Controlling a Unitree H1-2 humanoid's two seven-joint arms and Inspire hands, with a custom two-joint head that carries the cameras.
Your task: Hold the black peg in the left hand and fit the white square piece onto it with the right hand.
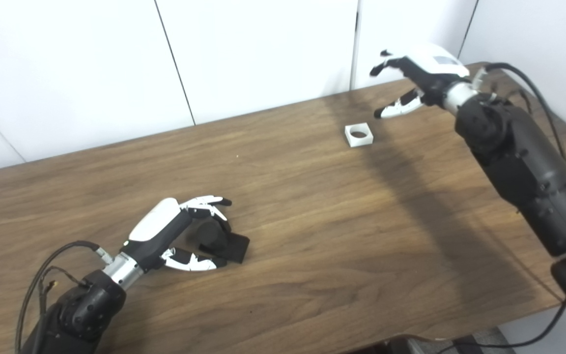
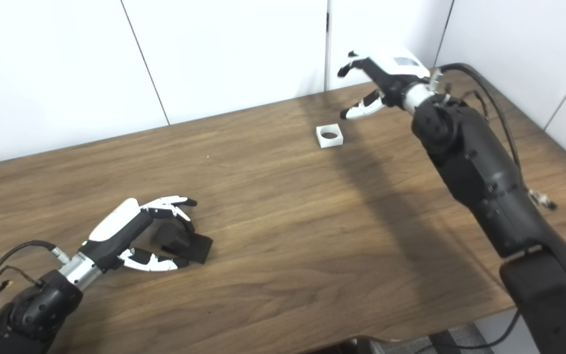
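The black peg (image 1: 225,242), a round post on a square base, lies on its side on the wooden table (image 1: 312,221) at the front left. My left hand (image 1: 175,231) reaches around it: fingers (image 1: 209,202) over the post and thumb on the near side, still spread, with no firm hold that I can see. The white square piece (image 1: 359,134) with a round hole lies flat at the back right. My right hand (image 1: 420,73) hovers open just right of and above it, fingers apart and clear of the piece.
White wall panels (image 1: 263,54) stand right behind the table's far edge. The right forearm (image 1: 519,162) stretches over the table's right side. Cables hang from both wrists. The table's front edge runs along the bottom right.
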